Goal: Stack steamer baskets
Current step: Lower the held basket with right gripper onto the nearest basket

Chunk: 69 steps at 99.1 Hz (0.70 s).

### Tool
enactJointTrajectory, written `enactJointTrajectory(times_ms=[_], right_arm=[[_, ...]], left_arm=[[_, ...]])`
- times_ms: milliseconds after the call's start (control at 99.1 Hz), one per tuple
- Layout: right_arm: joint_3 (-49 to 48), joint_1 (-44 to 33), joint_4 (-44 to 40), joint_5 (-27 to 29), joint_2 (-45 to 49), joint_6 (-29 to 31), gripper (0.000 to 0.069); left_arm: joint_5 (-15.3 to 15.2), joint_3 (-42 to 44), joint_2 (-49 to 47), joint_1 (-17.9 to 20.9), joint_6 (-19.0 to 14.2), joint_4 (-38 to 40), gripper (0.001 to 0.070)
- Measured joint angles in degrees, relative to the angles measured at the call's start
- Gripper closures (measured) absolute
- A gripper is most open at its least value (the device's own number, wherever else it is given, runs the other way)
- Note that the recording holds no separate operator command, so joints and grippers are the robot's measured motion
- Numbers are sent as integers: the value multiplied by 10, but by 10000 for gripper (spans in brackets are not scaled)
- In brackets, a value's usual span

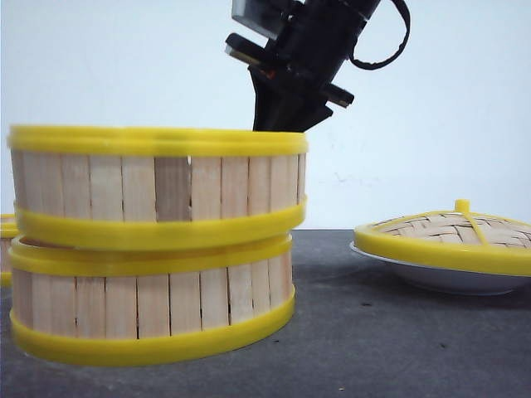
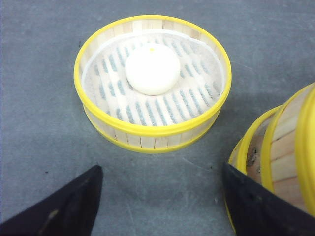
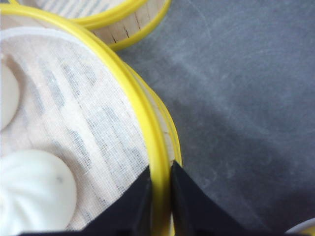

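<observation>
Two baskets (image 1: 153, 249) stacking underway; R gripper (image 3: 160, 194) pinching top rim; L gripper (image 2: 157, 201) open, 3rd basket (image 2: 152, 86) waiting.

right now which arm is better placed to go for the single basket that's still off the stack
Left, probably. The left gripper is open and empty, facing the lone basket. The right gripper is clamped on the top basket's rim.

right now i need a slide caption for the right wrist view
Right gripper pinching the yellow rim of the top steamer basket, white buns on its cloth liner.
</observation>
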Motion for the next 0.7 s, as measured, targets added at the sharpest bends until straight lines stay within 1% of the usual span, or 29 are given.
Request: enactJointTrajectory(times_ms=[272,525,696], right_arm=[[0,0,29,0,5,10,661],[0,0,41,-2,7,16,661],[2,0,41,-2,27,25,661]], left_arm=[[0,0,0,0,0,0,241],[0,0,0,0,0,0,241],[0,0,0,0,0,0,241]])
